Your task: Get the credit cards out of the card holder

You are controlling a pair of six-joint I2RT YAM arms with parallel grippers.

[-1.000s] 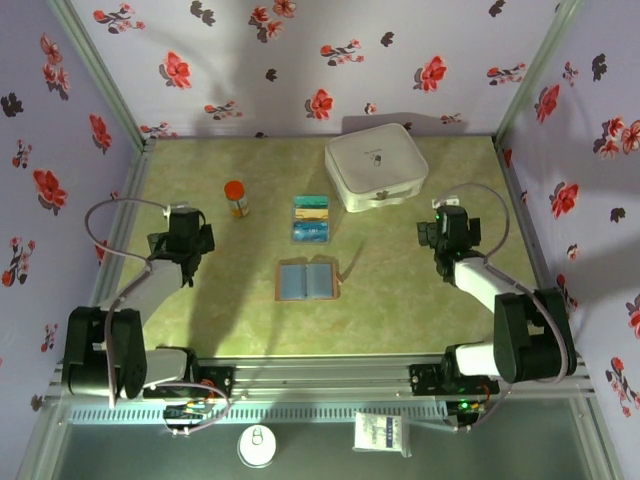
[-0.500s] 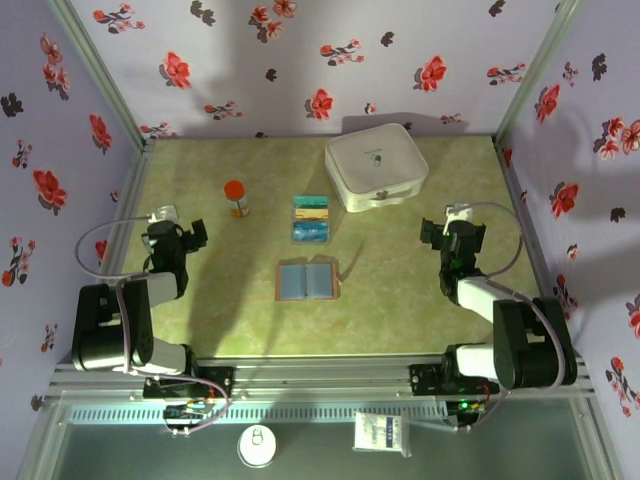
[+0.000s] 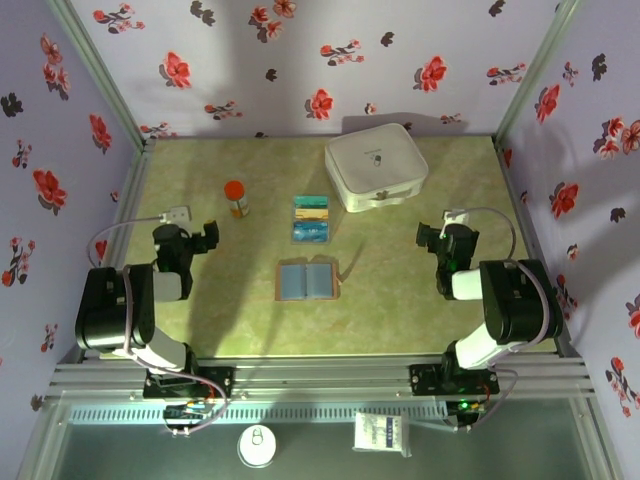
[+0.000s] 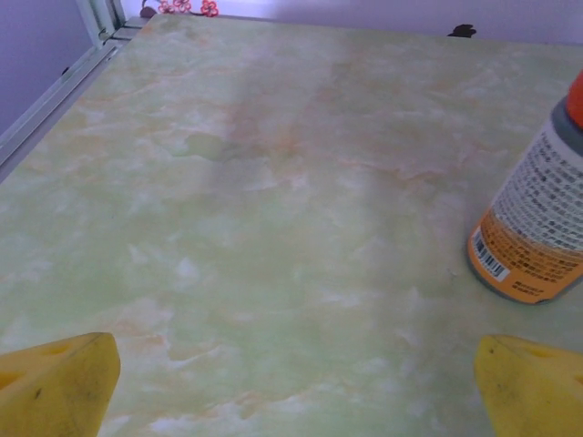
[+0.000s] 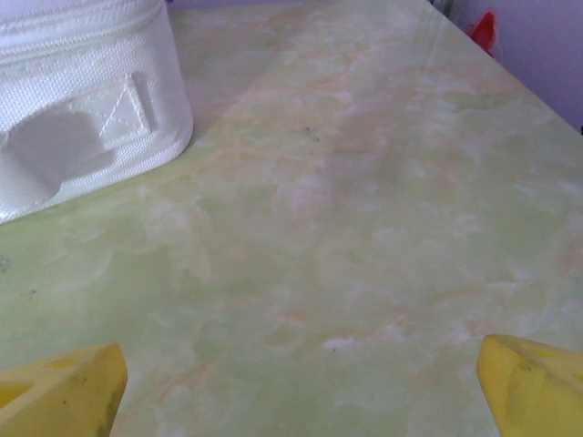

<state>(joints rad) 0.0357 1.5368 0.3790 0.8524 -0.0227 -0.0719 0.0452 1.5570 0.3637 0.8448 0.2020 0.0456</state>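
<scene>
Card holder (image 3: 307, 280) lies open at the centre of the table (image 3: 400, 320) in the top view, credit cards (image 3: 311, 219) at its 12 o'clock. Left wrist: left gripper (image 4: 291, 401) gapes wide, empty, orange bottle (image 4: 533, 228) at 2 o'clock. Right wrist: right gripper (image 5: 296, 391) equally wide, white case (image 5: 82, 100) at 10 o'clock.

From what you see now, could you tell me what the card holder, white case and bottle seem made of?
The card holder: probably leather, matte tan rim around blue-grey lining. The white case: fabric or faux leather, judging by stitched seams and a zip. The orange-capped bottle: likely plastic, with a glossy printed label.
</scene>
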